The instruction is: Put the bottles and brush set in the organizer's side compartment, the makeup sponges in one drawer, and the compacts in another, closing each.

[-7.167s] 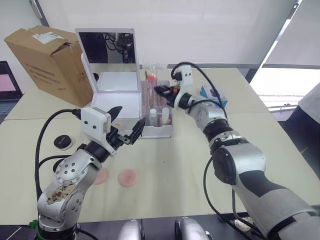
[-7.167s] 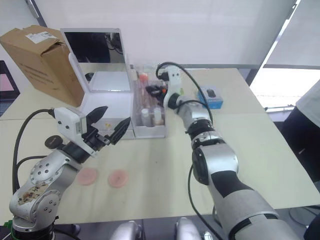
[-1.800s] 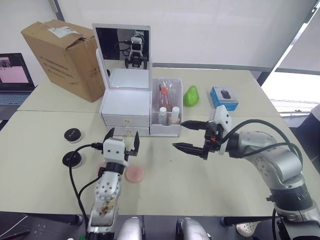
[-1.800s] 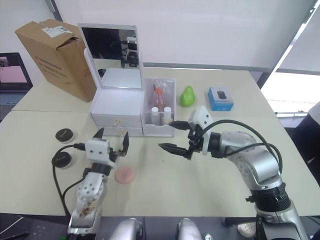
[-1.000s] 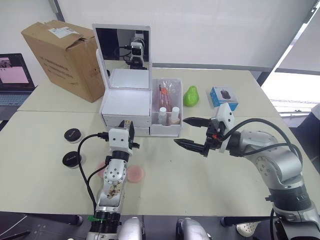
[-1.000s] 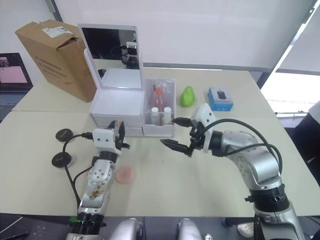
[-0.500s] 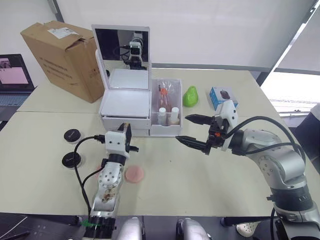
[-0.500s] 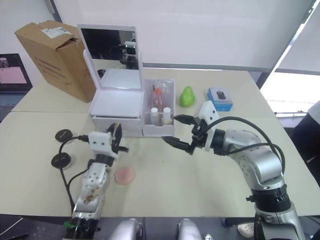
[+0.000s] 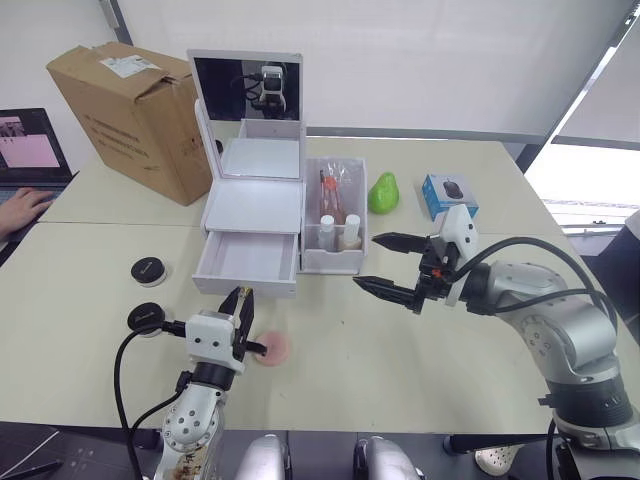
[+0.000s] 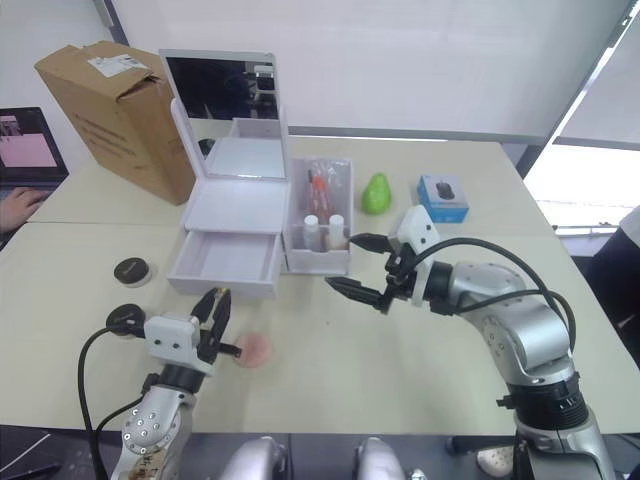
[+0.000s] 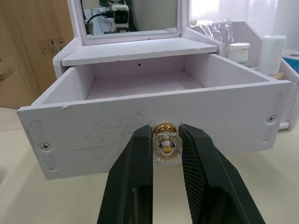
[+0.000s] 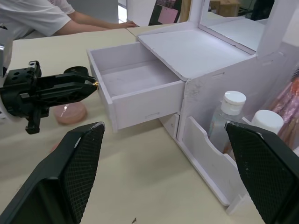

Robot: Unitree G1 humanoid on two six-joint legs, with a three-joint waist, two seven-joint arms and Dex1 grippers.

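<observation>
Now the left gripper (image 11: 166, 140), fingers pinching the clear knob (image 11: 166, 142), has pulled the organizer's (image 9: 252, 205) upper drawer (image 9: 248, 262) open for the makeup sponges (image 9: 274, 348), while the right gripper (image 9: 395, 265) hangs spread.

The organizer (image 11: 154, 119) is matt white plastic, its pulled-out drawer front faintly scuffed, with a clear, glass-like knob on a shiny gold metal base (image 11: 166, 142) and a glossy mirror lid (image 9: 245, 87). The left gripper (image 11: 166, 161) has black fingers (image 11: 201, 172) with finely ribbed inner pads. The tabletop (image 9: 420, 370) is smooth, matt beige, and the box (image 9: 125, 115) at its far left corner is rough brown cardboard.
</observation>
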